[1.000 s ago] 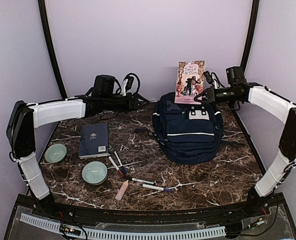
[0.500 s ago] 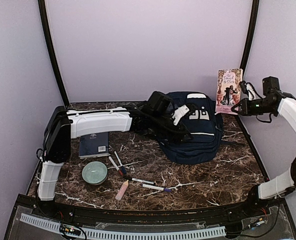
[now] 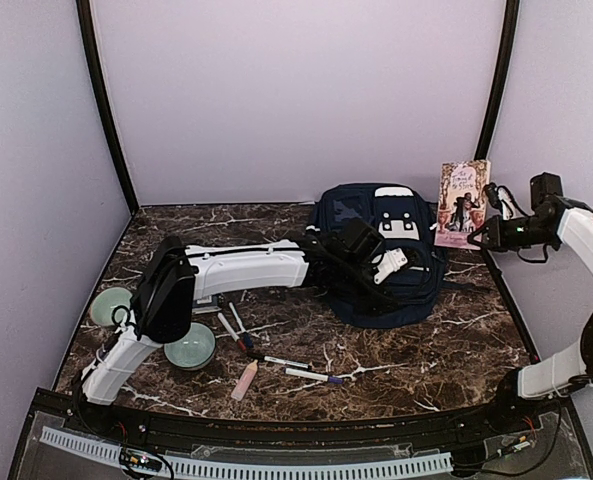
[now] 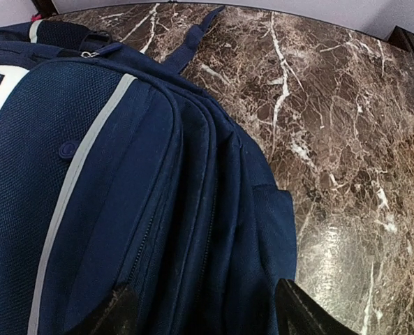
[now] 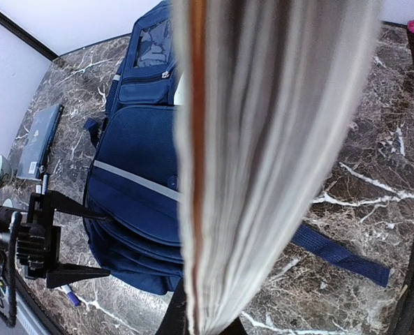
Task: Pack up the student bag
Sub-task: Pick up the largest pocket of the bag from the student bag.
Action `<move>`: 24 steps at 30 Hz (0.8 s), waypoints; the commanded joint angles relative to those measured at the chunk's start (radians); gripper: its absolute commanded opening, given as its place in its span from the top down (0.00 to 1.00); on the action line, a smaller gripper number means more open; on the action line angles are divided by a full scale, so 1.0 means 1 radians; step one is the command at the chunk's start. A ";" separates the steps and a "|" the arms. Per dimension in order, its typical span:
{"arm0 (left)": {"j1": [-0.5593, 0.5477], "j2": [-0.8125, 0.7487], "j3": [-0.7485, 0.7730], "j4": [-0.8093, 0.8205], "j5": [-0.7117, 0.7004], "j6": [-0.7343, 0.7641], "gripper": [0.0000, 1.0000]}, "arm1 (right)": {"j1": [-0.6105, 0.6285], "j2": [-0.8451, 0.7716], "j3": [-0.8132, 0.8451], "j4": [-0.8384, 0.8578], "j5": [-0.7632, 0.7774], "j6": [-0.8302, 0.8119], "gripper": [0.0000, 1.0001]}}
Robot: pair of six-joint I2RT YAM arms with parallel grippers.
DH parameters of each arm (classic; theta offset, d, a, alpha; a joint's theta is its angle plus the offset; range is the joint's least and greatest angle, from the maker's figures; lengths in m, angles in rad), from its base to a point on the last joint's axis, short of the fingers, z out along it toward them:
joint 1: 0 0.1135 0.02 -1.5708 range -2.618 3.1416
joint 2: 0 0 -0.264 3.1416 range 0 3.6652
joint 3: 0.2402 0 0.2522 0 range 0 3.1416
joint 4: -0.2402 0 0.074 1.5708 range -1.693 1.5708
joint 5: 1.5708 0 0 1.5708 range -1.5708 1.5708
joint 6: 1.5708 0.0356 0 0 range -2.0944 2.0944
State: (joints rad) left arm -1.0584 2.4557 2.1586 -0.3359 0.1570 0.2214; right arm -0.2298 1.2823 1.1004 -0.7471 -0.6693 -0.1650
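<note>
student bag [image 3: 416,275]: long axis near-to-far, near end just under left gripper [image 5: 106,243], jaws spread; right gripper [image 3: 486,232], farther, pinches book [image 3: 463,203].

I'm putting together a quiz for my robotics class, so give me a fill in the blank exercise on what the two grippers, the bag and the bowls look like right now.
1. The right gripper is shut on an upright ____ book.
2. The left gripper, with its jaws open, hangs over the front of the ____.
3. ____ pale green bowls sit on the left part of the table.

Missing words: pink; student bag; Two.
</note>
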 commanded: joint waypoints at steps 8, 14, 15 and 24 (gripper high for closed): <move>0.001 0.084 0.112 -0.091 -0.105 0.068 0.31 | -0.003 -0.019 -0.039 0.033 -0.050 -0.011 1.00; 0.001 0.086 0.118 -0.095 -0.091 0.082 0.44 | -0.003 -0.022 -0.032 0.023 -0.054 -0.011 1.00; 0.002 0.086 0.122 -0.092 -0.092 0.082 0.48 | -0.003 -0.023 -0.029 0.020 -0.055 -0.014 1.00; 0.012 0.069 0.145 -0.043 -0.111 0.017 1.00 | -0.002 -0.070 -0.055 -0.007 -0.109 -0.024 1.00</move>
State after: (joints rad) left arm -1.0576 2.5462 2.2723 -0.3977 0.0597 0.2848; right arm -0.2302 1.2579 1.0622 -0.7567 -0.7147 -0.1677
